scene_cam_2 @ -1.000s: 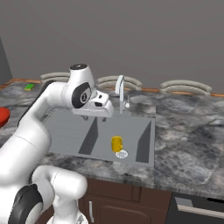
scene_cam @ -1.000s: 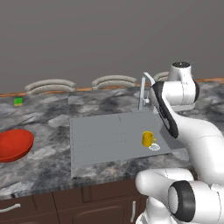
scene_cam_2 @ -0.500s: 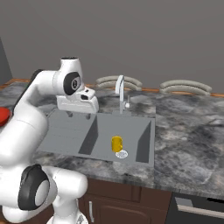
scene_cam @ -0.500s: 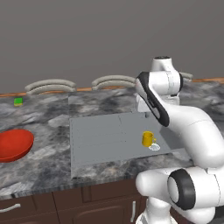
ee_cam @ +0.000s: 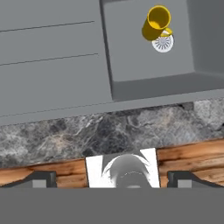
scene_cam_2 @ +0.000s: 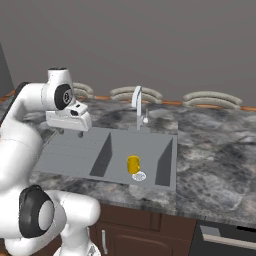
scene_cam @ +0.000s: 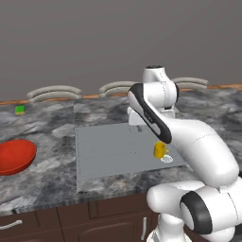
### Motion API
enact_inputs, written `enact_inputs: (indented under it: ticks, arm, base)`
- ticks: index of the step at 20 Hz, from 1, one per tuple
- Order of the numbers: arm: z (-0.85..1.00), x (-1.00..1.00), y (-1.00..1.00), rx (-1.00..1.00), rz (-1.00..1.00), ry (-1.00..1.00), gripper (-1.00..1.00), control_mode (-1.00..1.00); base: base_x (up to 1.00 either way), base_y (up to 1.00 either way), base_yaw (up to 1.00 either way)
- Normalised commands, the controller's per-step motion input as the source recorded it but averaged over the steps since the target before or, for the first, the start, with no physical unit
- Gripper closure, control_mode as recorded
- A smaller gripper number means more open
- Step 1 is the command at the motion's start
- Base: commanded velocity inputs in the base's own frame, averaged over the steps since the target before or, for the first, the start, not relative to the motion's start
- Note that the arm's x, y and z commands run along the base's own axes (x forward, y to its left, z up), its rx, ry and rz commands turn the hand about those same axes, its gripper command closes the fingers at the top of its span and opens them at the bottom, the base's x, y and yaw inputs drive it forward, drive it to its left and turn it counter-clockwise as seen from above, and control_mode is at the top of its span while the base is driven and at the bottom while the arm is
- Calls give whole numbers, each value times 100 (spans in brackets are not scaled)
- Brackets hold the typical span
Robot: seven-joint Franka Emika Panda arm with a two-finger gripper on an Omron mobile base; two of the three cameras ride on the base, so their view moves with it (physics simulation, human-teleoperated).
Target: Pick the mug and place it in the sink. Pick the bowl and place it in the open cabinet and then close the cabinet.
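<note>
**Mug Stands in the Sink; Red Bowl Awaits at the Far End of the Worktop**

A mottled grey stone worktop (scene_cam: 47, 172) is seen running the width of the kitchen, with the large flat grey sink (scene_cam: 108, 151) set into it and a silver curved faucet (scene_cam_2: 137, 102) rising at its back edge. The white arm is raised over the basin, and its hand (scene_cam_2: 70, 131) is held above the sink's left part in the right base view, with nothing between the fingers. The fingertips are seen spread wide apart at the bottom of the hand view, and nothing is gripped.

The first part of the task is judged done: the small yellow mug (ee_cam: 156, 21) stands upright in the deeper compartment, just beside the round drain (ee_cam: 162, 42), its mouth open to the camera and its handle turned toward the drain.

The step in hand is judged to be the move to the bowl (scene_cam: 15, 156). It is shown as wide, shallow and bright red, resting on the worktop well apart from the sink, at the left in the left base view. A good approach would be made from above, with the hand kept spread and one finger brought inside the rim and one outside, since the bowl looks too broad to be spanned. The faucet is clear of the way across. A small green object (scene_cam: 19, 109) lies near the wall beyond the bowl.
</note>
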Motion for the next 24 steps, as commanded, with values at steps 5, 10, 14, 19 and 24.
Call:
enact_inputs:
  ticks: [5,10,14,19,24]
  arm:
    - [0,-1,75,3,-9,6,-100,-100]
    - [-4,-1,79,3,-9,0,-100,-100]
    - [-2,0,78,1,-9,0,-100,-100]
    - [-3,0,79,0,-4,0,-100,-100]
    - [-9,0,83,0,0,0,-100,-100]
  base:
    - [0,0,0]
    - [0,0,0]
    - [0,0,0]
    - [0,0,0]
    - [0,0,0]
